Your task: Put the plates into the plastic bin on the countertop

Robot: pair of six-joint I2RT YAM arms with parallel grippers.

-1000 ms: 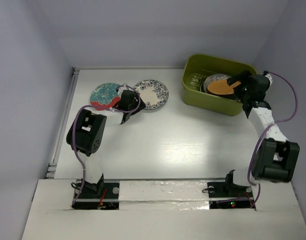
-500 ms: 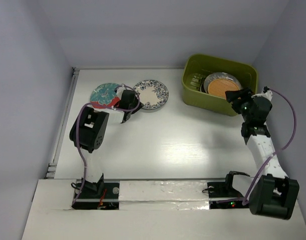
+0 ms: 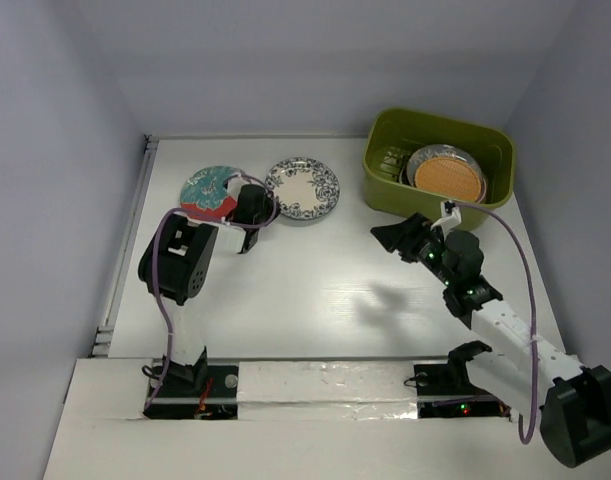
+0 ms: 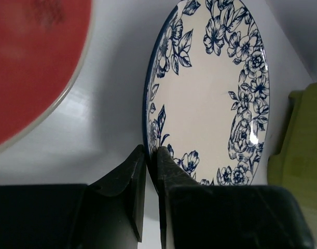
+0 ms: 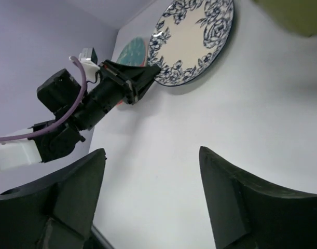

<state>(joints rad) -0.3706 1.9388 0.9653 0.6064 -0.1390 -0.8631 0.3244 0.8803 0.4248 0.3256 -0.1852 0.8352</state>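
Note:
The white-blue patterned plate (image 3: 303,190) (image 4: 210,98) lies on the countertop (image 3: 315,290) beside the red-teal floral plate (image 3: 210,190) (image 4: 28,67). My left gripper (image 3: 265,203) (image 4: 152,153) is shut on the white-blue plate's left rim, one finger under the edge and one on top. The olive-green plastic bin (image 3: 385,190) at the back right holds the orange plate (image 3: 450,178) on a grey plate (image 3: 423,160). My right gripper (image 3: 380,236) (image 5: 150,153) hangs open and empty over the middle of the countertop, facing the white-blue plate (image 5: 194,39).
A corner of the bin (image 5: 293,13) (image 4: 298,145) shows in both wrist views. The right wrist view shows the left arm (image 5: 91,109) and a sliver of the red-teal plate (image 5: 132,52). Walls close in the countertop at the back and both sides.
My left gripper has shut on the white-blue plate's rim. The right gripper has let go of the orange plate in the bin and swung down-left away from the bin to the countertop's middle.

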